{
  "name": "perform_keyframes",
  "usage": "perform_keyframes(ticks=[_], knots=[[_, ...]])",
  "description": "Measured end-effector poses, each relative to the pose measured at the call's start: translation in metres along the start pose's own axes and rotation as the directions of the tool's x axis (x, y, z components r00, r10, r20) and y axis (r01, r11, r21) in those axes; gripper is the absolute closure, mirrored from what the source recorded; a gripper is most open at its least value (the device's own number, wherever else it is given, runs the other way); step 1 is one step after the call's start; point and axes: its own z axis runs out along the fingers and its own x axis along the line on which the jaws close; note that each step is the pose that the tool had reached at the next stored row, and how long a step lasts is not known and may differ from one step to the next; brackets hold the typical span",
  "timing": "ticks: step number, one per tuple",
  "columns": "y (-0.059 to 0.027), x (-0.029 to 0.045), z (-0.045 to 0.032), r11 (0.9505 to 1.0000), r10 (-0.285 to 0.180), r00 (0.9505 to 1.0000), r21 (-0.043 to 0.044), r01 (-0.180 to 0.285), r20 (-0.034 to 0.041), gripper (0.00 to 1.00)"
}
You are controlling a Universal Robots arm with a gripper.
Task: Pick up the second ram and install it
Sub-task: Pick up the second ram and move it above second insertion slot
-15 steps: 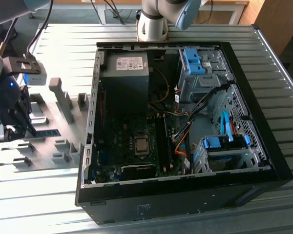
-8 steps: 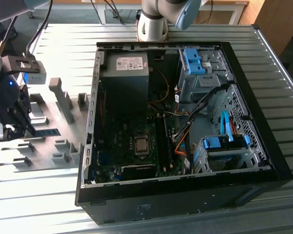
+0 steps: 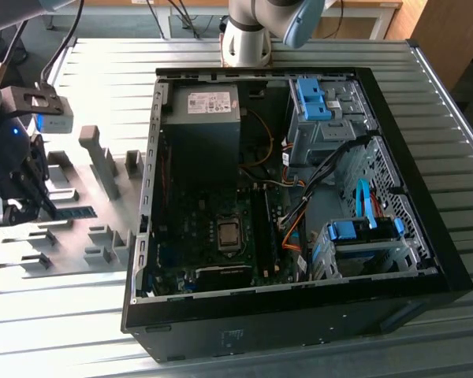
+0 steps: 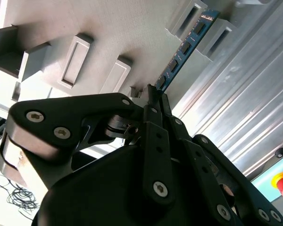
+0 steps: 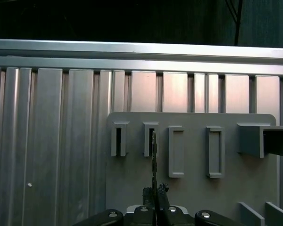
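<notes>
The gripper (image 4: 153, 96) was closed on the near end of the second ram (image 4: 184, 47). The stick stood on its edge and ran straight away from the fingertips, with its far end between two raised blocks of the grey holder plate (image 4: 99, 28). The open computer case (image 3: 299, 331), holding the motherboard (image 3: 197, 228), lay well apart, towards the exterior view's right.

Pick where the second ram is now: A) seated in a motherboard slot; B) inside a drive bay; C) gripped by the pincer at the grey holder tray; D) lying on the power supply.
C: in the second wrist view the pincer is shut on one end of the second ram, over the grey holder tray.
</notes>
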Motion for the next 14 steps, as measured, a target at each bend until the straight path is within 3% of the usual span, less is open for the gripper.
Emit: perform_keyframes(ticks=[14], knots=[[0.0001,-0.0001,-0.0066,1.0000,0.000,1.0000,-0.0001,0.000,-0.0006,0.86]])
